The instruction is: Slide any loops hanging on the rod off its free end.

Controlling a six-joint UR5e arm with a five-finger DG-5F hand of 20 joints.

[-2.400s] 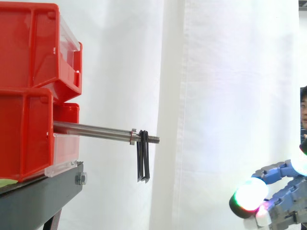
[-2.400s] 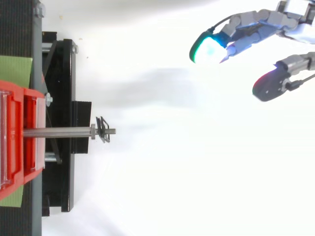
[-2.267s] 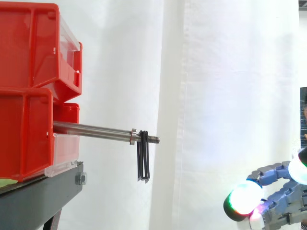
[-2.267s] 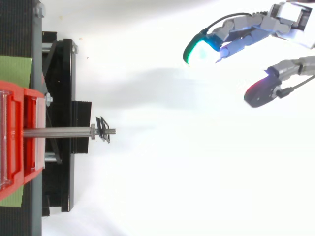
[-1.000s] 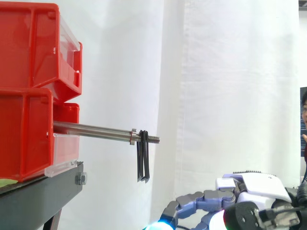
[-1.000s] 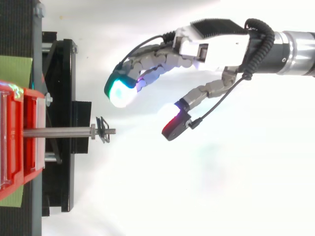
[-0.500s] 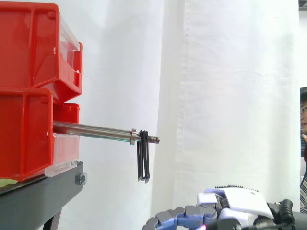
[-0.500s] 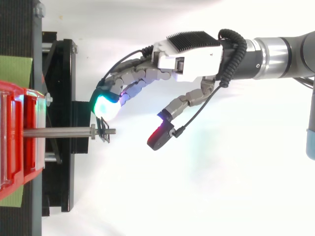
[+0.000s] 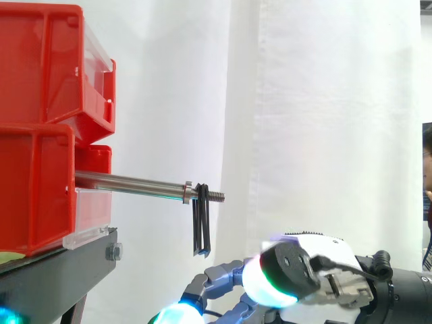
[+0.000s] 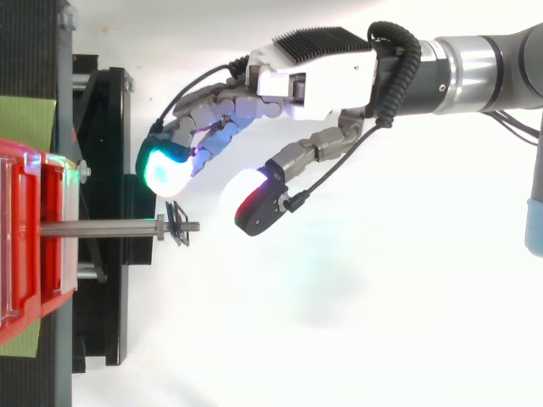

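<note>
Some thin black loops on steel rod, free end 3 o'clock; hand at 1 o'clock, spread, empty.

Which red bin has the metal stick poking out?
The bottom bin. The rod sticks out from it, with black loops hanging near the tip. The top bin has no rod.

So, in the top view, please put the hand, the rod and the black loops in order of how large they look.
1. hand: clearly the largest.
2. rod: long but thin; its left end meets the red bin.
3. black loops: the smallest, hanging near the rod's free end.
</note>
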